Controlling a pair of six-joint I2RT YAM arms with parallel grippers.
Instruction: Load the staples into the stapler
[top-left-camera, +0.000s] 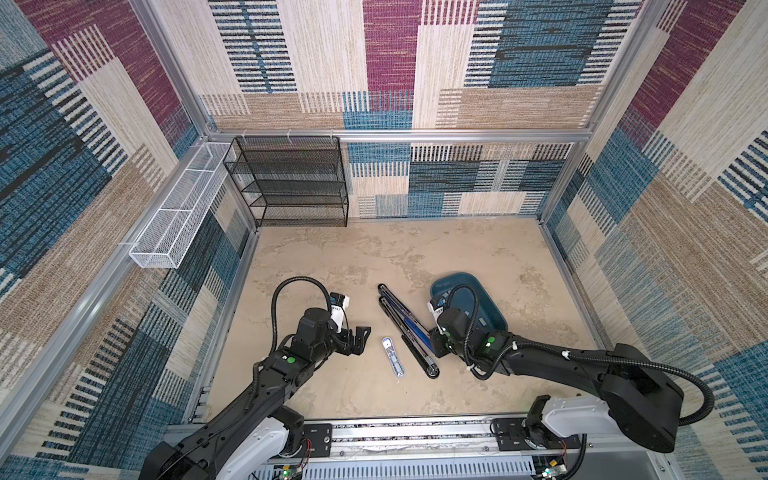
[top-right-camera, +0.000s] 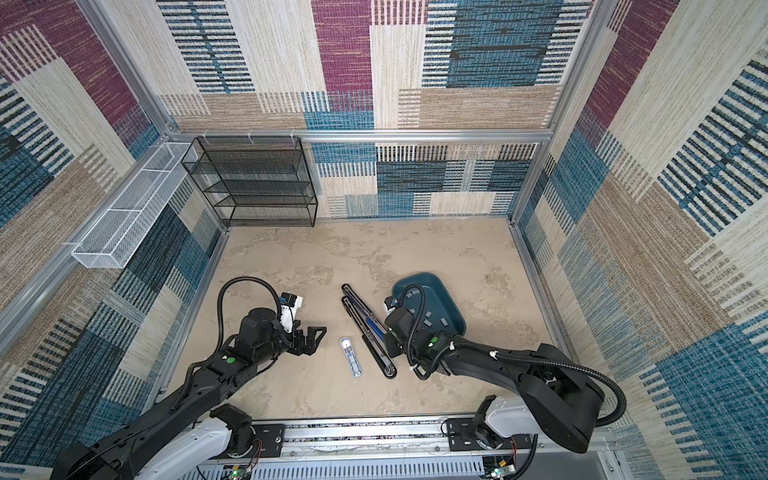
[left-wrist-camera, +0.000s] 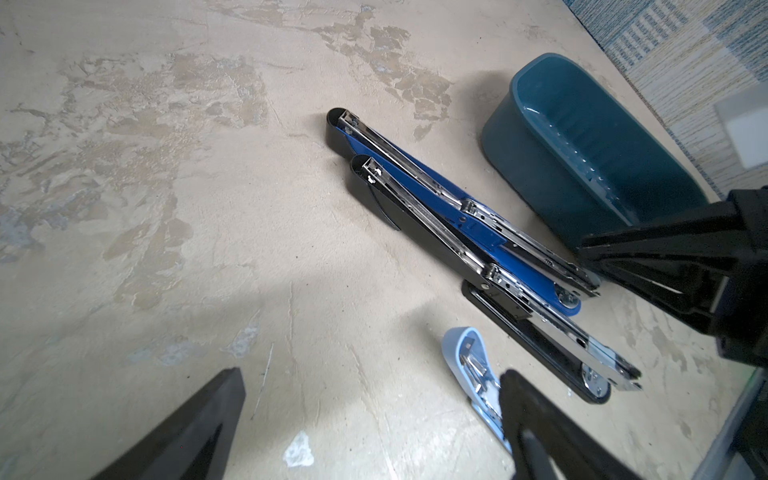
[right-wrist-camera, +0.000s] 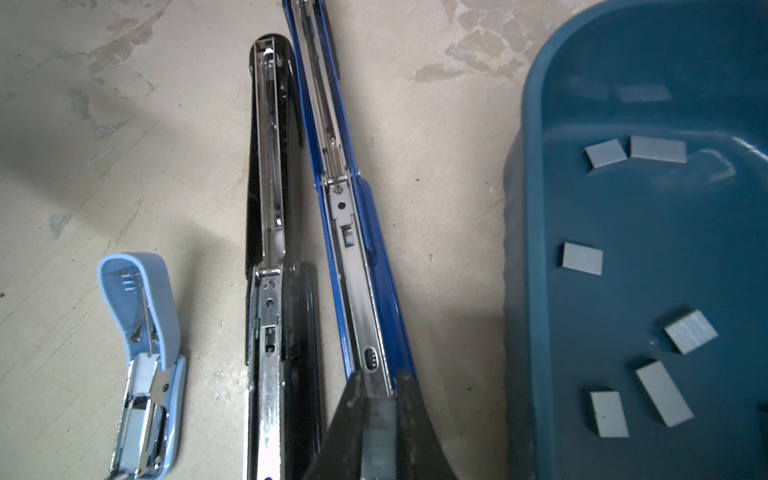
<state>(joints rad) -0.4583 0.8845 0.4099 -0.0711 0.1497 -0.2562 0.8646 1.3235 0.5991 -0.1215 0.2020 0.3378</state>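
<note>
Our right fingers (right-wrist-camera: 340, 432) pinch one staple strip (right-wrist-camera: 379, 428) over the opened channel of the blue stapler (right-wrist-camera: 361, 282), apparently aligned to drop in. Spare staples (right-wrist-camera: 582, 258) lie in the teal bin (right-wrist-camera: 523, 266) alongside. Our left fingers (left-wrist-camera: 187, 436) hang spread wide and empty near the light-blue stapler (left-wrist-camera: 469, 361) on the tabletop (left-wrist-camera: 166, 208).

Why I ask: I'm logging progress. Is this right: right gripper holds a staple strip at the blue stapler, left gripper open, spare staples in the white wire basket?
One slip: the spare staples lie in the teal bin, as the right wrist view shows. The rest holds: the right gripper holds a staple strip at the blue stapler, and the left gripper is open.
</note>
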